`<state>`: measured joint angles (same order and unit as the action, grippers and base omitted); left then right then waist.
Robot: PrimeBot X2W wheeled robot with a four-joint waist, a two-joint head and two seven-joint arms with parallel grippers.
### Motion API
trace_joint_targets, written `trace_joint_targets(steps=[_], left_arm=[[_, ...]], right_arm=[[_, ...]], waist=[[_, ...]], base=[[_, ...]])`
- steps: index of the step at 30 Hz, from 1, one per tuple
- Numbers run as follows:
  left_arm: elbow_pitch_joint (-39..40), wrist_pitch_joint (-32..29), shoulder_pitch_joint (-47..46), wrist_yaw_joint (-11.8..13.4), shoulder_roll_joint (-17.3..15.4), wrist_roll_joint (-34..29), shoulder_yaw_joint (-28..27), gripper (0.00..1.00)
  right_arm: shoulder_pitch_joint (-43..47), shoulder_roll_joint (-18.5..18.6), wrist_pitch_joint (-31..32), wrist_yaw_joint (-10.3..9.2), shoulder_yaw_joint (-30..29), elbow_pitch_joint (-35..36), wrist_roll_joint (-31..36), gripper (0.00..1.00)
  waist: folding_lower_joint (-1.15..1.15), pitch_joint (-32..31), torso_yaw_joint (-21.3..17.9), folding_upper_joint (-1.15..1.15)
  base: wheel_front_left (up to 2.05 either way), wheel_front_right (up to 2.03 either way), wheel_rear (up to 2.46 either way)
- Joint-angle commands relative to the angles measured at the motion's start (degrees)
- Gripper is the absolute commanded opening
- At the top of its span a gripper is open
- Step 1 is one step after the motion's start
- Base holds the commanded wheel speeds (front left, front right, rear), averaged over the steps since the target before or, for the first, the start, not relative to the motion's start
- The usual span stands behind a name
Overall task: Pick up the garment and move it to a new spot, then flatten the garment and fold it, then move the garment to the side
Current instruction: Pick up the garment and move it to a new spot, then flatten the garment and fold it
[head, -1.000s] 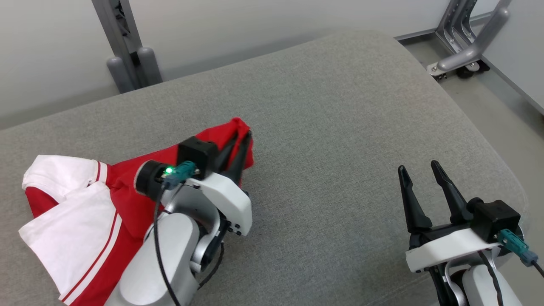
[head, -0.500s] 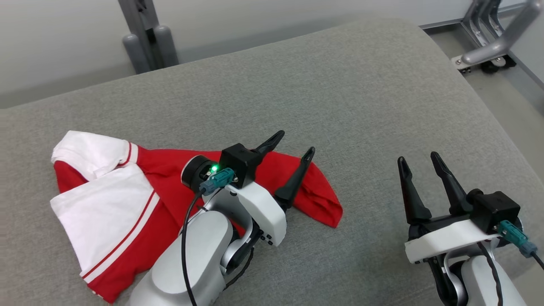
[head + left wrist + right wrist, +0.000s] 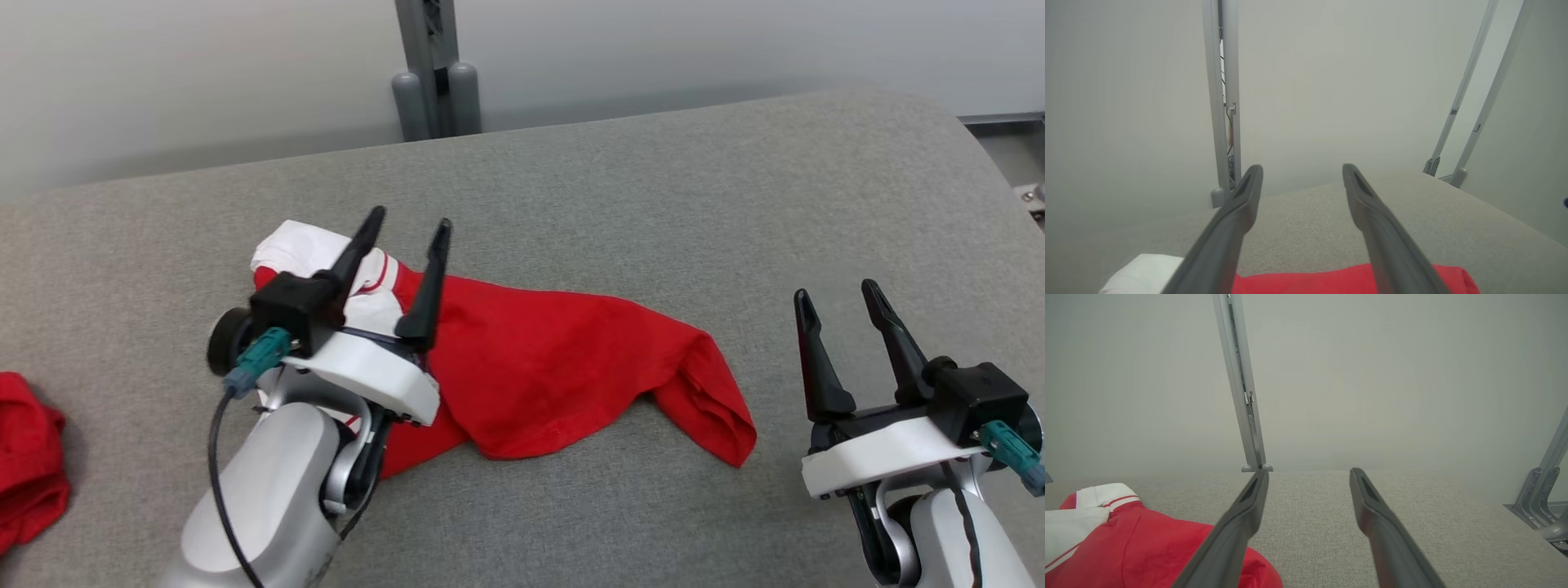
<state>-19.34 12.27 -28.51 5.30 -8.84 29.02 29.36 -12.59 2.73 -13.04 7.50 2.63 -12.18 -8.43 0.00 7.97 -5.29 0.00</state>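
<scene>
Lying crumpled across the middle of the grey woven-fabric padded surface (image 3: 669,188) is a red short-sleeved cloth garment with white, red-striped sleeves (image 3: 555,376). Its white-sleeved end is pointing toward the robot's left, and its red body is trailing off to the right into a folded corner.

The left gripper (image 3: 411,217) is hovering over the white-sleeved end, its two long dark fingers spread wide and grasping nothing. In the left wrist view, red cloth and a patch of white are showing low down between and beside those fingers.

The right gripper (image 3: 834,291) is hanging at the lower right above bare grey fabric, its jaws likewise released and empty, clear of the garment's nearest corner.

A second, bunched red cloth (image 3: 28,457) is sitting at the left edge of the head view, well apart from the garment. A grey metal upright post (image 3: 429,73) is standing behind the far edge of the surface, against a pale wall (image 3: 163,82).
</scene>
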Motion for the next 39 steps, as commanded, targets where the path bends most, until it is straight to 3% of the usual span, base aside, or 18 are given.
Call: trace_joint_targets(steps=[1,16,29,39], left_arm=[[0.31,0.36,0.69,0.42,-0.47,0.56,-0.59,1.0],[9.33,1.32,16.76,6.42,-11.65,4.56,-11.5,1.0],[16.08,-2.84,24.9,10.85,-14.86,3.39,-11.05,1.0],[17.77,-4.03,25.67,11.88,-15.35,4.21,-11.33,1.0]], right_arm=[[0.34,0.35,0.26,-0.01,0.0,0.07,0.3,1.0],[4.73,0.36,3.58,-0.02,0.01,2.02,3.44,1.0],[10.16,0.36,5.77,-0.02,-1.2,5.04,3.6,1.0],[10.26,0.35,6.08,-0.02,-0.69,5.15,2.53,1.0]], waist=[[0.0,-0.95,1.56,0.0],[0.0,-5.98,5.31,0.0],[0.0,-9.09,5.54,0.0],[0.0,-8.94,4.68,0.0]], base=[[0.0,0.0,0.0],[0.0,0.0,0.0],[0.0,0.0,0.0],[0.0,0.0,0.0]])
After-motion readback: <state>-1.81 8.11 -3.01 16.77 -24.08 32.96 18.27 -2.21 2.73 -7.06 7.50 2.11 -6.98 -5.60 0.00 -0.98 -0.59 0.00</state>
